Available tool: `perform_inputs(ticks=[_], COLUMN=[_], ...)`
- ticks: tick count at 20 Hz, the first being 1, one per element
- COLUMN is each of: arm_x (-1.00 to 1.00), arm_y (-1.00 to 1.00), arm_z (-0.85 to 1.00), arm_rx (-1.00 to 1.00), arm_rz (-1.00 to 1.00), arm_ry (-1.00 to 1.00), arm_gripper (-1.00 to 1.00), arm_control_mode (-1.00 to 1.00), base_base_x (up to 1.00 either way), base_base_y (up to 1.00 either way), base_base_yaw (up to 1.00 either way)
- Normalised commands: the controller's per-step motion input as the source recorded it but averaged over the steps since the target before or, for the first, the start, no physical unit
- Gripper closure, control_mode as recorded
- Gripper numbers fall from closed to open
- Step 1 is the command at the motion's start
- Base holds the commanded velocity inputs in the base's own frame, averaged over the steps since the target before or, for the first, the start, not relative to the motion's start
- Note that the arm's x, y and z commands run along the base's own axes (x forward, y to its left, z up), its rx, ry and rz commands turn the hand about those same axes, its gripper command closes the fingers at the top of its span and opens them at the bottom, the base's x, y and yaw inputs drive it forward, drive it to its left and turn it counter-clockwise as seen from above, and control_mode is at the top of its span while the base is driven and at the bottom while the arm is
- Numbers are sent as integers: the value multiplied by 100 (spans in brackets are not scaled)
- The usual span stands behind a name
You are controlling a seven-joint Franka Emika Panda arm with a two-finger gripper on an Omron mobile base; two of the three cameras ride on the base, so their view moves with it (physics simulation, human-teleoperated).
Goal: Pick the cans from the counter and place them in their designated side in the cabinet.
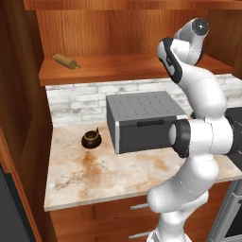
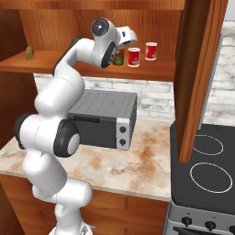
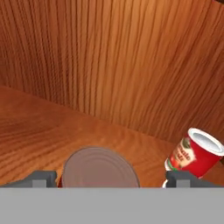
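My gripper (image 3: 111, 177) is up inside the cabinet (image 1: 118, 66), just above its plank shelf. It is open, and its fingertips (image 3: 43, 177) stand wide on either side of a can's grey-brown lid (image 3: 100, 168), clear of its sides. A bright red can with a white band (image 3: 194, 153) stands to the right. In the right base view, two red cans (image 2: 133, 57) (image 2: 151, 50) stand on the shelf's right part under my hand. A dark can with a green label (image 2: 120, 58) sits half hidden behind the arm. I cannot tell which of these is between my fingers.
The beige counter (image 1: 118, 175) carries a grey toaster oven (image 1: 142, 123) and a squat dark pot (image 1: 90, 138). A rolling pin (image 1: 66, 61) lies on the shelf's left end. A black stovetop (image 2: 206, 170) is at the right, with a cabinet side panel (image 2: 197, 69) above it.
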Motion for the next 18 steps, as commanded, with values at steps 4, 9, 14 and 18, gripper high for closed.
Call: perform_inputs(ticks=[4, 9, 14, 18], arm_x=[-16, -58, -65, -77], arm_y=[-9, 2, 18, 23], arm_z=[-3, 0, 0, 0], arm_rx=[0, 0, 0, 0], arm_rz=[10, 9, 9, 9], arm_ry=[-18, -12, -6, -7], arm_gripper=[-100, -100, -100, -100], arm_control_mode=[-100, -100, -100, -100], base_base_x=[0, 0, 0, 0], base_base_y=[0, 0, 0, 0], base_base_yaw=[0, 0, 0, 0])
